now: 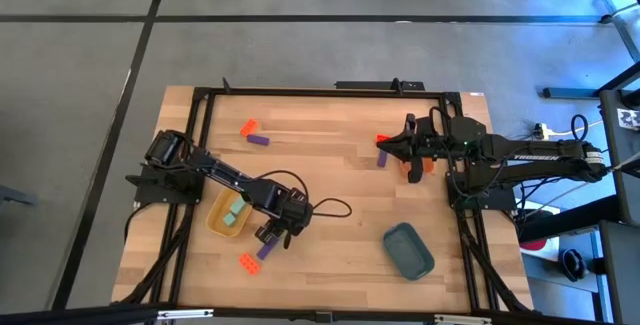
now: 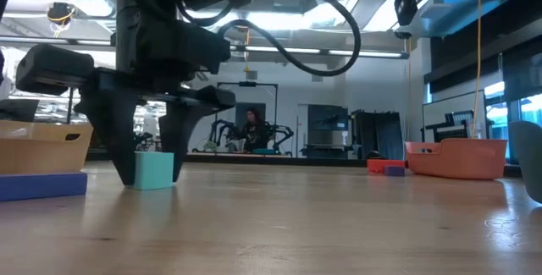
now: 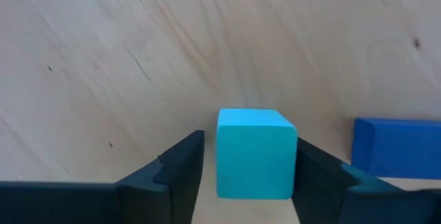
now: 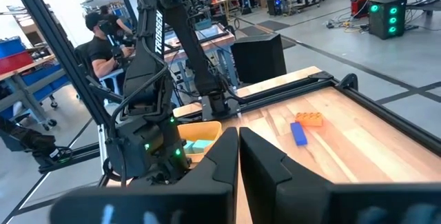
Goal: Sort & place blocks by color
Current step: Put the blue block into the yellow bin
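Left gripper [image 3: 249, 182] is set down on the table [image 1: 330, 165] just beside the yellow tray [image 1: 217, 221], fingers [image 3: 176, 176] straddling a pale teal block [image 3: 255, 153] that stands on the wood; a slim gap shows on one side, so a firm grip can't be confirmed. A purple block [image 3: 396, 148] lies just beside it, and two teal blocks [image 1: 236, 212] are seen in the yellow tray. Right gripper [image 4: 238, 156] is held closed and empty above the table's right side, near the orange tray [image 2: 456, 158].
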You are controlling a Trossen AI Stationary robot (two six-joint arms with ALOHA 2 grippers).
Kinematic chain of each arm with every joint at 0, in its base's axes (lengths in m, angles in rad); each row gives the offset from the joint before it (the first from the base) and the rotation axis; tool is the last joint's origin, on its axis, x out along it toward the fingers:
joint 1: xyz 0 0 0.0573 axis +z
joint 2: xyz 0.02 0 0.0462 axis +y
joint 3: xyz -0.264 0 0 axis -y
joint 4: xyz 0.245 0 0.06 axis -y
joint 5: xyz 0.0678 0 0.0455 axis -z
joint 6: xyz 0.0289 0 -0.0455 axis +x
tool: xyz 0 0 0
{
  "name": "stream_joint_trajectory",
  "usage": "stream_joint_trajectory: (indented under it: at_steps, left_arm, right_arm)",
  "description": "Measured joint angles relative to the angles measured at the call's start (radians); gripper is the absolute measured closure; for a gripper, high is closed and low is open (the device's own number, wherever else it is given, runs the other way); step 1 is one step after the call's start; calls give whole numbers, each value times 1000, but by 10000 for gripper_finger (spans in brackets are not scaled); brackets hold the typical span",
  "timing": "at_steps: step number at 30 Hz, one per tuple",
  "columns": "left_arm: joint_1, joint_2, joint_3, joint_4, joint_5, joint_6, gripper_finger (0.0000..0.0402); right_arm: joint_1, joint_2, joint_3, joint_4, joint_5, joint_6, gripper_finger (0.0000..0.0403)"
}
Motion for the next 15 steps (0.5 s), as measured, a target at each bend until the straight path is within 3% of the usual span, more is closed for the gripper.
stream_joint_trajectory:
  at_steps: [6, 10, 15]
  left_arm:
    - [9, -1, 0, 0, 3, -26, 280]
    - [43, -19, 0, -23, 7, -93, 280]
    - [127, -134, 0, -109, 10, -176, 280]
  right_arm:
    - [0, 0, 0, 0, 0, 0, 384]
    - [0, 0, 0, 0, 1, 0, 384]
    - [0, 0, 0, 0, 2, 0, 384]
